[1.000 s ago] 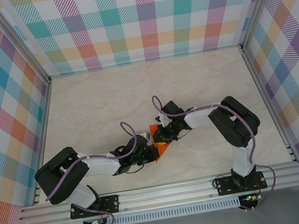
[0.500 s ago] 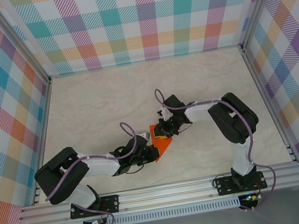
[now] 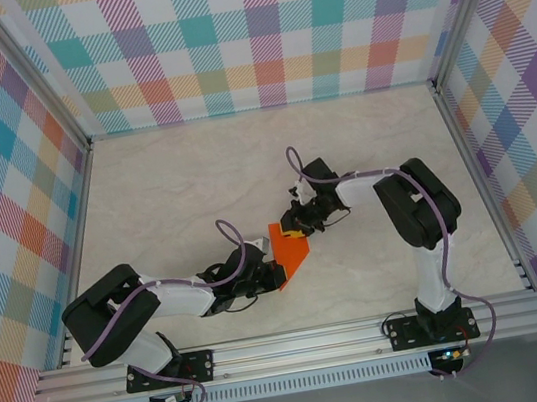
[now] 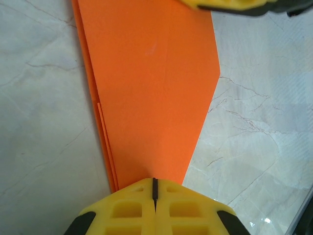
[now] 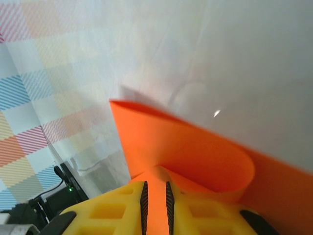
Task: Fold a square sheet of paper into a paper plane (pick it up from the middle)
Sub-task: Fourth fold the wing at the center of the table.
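One orange paper, folded: left pincer pressed together atop it, right pincer slightly open over curled flap.

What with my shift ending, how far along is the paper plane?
Done: the orange paper is creased into layered, tapered folds on the table. In hand: the shut left hand sits at one end; the right hand slides, slightly open, along a curled flap. Left: pressing that flap flat, further folds.

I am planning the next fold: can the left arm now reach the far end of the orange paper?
Probably not. The left arm has shut jaws pressing the near end of the orange paper, and the right arm is over the far end, in its way.
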Controlling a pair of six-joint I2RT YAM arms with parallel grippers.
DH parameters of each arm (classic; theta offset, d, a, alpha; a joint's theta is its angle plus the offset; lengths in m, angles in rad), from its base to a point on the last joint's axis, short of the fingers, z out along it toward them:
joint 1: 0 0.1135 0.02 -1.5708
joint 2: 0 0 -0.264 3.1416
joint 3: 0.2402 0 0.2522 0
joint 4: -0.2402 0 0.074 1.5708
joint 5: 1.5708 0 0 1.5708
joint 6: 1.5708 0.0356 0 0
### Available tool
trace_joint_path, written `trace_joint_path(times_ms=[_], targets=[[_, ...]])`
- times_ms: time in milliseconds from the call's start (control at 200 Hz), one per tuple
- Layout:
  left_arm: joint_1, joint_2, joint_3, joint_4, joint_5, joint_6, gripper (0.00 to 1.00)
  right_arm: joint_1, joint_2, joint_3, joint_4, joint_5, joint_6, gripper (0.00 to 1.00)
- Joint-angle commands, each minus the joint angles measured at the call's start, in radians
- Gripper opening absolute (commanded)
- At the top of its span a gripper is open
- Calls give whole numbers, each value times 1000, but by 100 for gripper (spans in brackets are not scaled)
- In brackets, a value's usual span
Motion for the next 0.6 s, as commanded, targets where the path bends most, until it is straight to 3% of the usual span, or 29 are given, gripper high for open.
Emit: trace_joint_path(times_ms=[0, 595], targets=[[-16, 44, -77, -295, -1, 27, 4, -56, 44, 37, 6, 177, -55, 21], [-17, 28, -75, -310, 8, 45, 4, -59, 48, 121, -60, 311, -110, 21]])
